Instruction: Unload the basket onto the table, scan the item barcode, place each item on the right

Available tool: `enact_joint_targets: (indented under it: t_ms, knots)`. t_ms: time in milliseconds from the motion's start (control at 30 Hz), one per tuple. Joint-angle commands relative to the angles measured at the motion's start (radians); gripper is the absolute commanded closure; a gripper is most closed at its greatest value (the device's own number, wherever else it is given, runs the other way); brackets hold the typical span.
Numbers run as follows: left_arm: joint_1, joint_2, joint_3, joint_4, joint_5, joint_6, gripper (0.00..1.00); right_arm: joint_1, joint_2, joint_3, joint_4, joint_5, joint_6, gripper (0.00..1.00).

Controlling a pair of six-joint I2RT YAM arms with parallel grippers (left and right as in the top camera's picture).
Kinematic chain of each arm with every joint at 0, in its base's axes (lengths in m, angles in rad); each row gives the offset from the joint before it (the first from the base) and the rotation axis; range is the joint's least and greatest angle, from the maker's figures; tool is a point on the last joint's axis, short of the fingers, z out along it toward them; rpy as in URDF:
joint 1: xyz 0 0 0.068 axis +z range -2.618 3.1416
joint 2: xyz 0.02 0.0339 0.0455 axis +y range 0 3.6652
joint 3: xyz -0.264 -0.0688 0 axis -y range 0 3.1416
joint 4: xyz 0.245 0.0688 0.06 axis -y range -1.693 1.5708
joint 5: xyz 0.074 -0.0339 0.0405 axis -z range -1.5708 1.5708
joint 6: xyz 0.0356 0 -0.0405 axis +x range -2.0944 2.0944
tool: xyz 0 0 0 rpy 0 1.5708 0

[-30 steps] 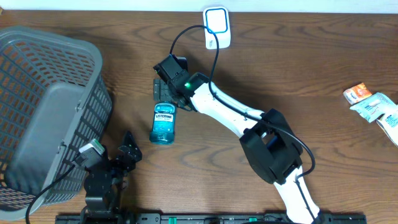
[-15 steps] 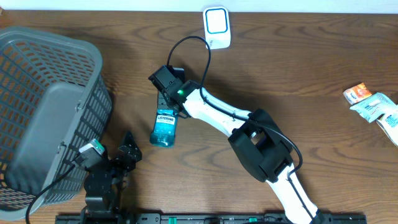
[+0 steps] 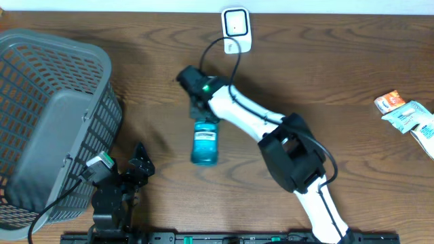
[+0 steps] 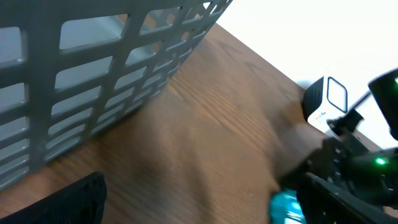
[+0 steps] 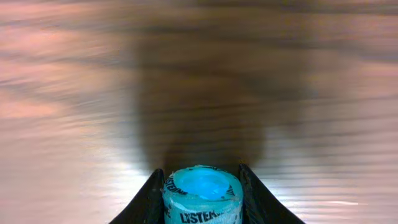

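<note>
- My right claw (image 5: 200,183) is closed partway on the mouthwash bottle (image 3: 205,141), with a finger against each side.
- The bottle is clear teal-blue and round-ended, with dark "LISTERINE" lettering on its label. Its body reaches out past the claw's tips.
- Farther off, behind that claw's wrist, is the white scanner (image 3: 236,27).
- My left claw (image 3: 140,163) gapes wide, holding nothing.

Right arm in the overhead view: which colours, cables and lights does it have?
The right arm has white slender links and bulky black joint housings. A thin black cable loops above its wrist, where a small green light glows.
</note>
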Motion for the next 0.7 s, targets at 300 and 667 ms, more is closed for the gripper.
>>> enact_joint_targets:
  t_ms: [300, 667]
  knots:
    - [0.003, -0.007, -0.009, -0.021, -0.012, -0.001, 0.02, -0.254, 0.032, 0.063, -0.228, 0.053, -0.176, 0.85]
    - [0.003, -0.007, -0.009, -0.021, -0.012, -0.001, 0.02, -0.333, 0.032, 0.143, -0.279, -0.027, -0.354, 0.4]
